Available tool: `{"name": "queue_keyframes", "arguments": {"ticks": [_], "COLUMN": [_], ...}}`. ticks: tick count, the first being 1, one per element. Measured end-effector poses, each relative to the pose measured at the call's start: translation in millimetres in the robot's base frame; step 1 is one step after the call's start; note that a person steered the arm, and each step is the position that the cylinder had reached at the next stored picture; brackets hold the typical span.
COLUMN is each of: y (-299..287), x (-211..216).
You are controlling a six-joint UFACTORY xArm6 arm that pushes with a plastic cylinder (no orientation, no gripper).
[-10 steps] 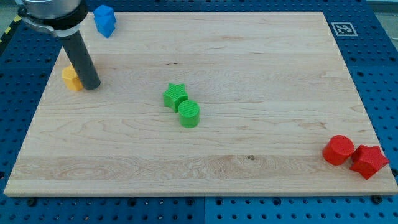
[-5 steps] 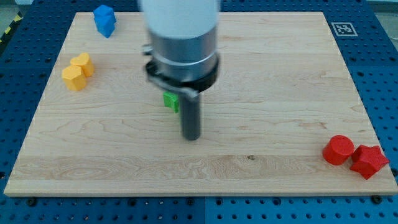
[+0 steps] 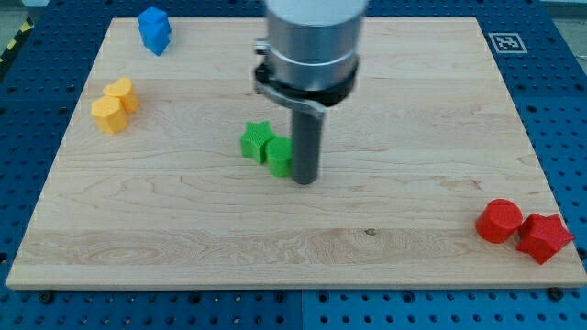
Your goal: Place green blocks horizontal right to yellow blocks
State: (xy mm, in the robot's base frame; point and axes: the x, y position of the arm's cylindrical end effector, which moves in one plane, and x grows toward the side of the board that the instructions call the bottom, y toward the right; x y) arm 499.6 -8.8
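red blocks: a red cylinder (image 3: 499,221) and a red star-like block (image 3: 544,238), touching, far to the view's lower right of my tip
my tip (image 3: 304,180): the tool is a bare rod with nothing to spread or pinch; it stands just right of the green cylinder, seemingly touching it
green cylinder (image 3: 279,157): almost fully in view beside the rod
green star (image 3: 257,141): touching the cylinder, up-left of my tip
yellow blocks (image 3: 115,104): two, touching, well left of my tip
blue block (image 3: 154,29): far up-left of my tip
bench (image 3: 404,110): wooden
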Motion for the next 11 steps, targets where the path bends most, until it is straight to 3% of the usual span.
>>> {"name": "queue_keyframes", "arguments": {"ticks": [5, 7, 10, 11], "y": [-11.3, -57.6, 59.4, 55.0], "x": [-9.0, -3.6, -46.5, -43.6]}}
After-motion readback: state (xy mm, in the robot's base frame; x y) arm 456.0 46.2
